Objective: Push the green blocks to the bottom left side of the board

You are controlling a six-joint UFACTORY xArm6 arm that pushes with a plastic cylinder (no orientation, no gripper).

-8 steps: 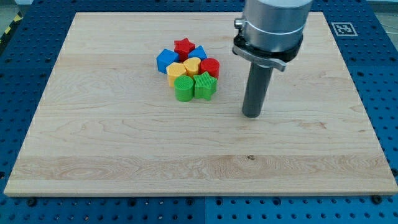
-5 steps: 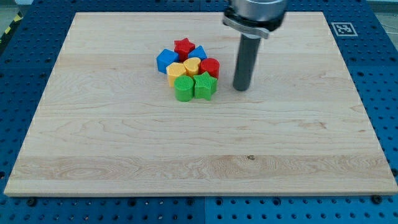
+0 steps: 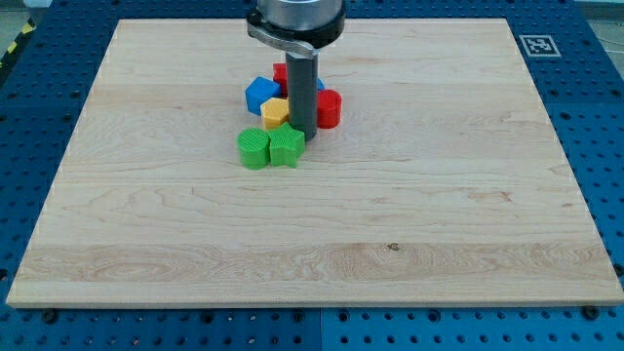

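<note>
My tip [image 3: 301, 133] touches the green star [image 3: 286, 147] (green cylinder [image 3: 253, 148] alongside, row lying left-right).

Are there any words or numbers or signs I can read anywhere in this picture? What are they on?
No words or numbers can be read anywhere.
Black-and-white square marker, at the top right corner of the pale wooden board: a pattern, not letters.
Yellow-and-black striped tape at the view's top left edge: stripes only.
The coloured blocks, such as the green star-shaped block beside my tip, carry no writing.
</note>
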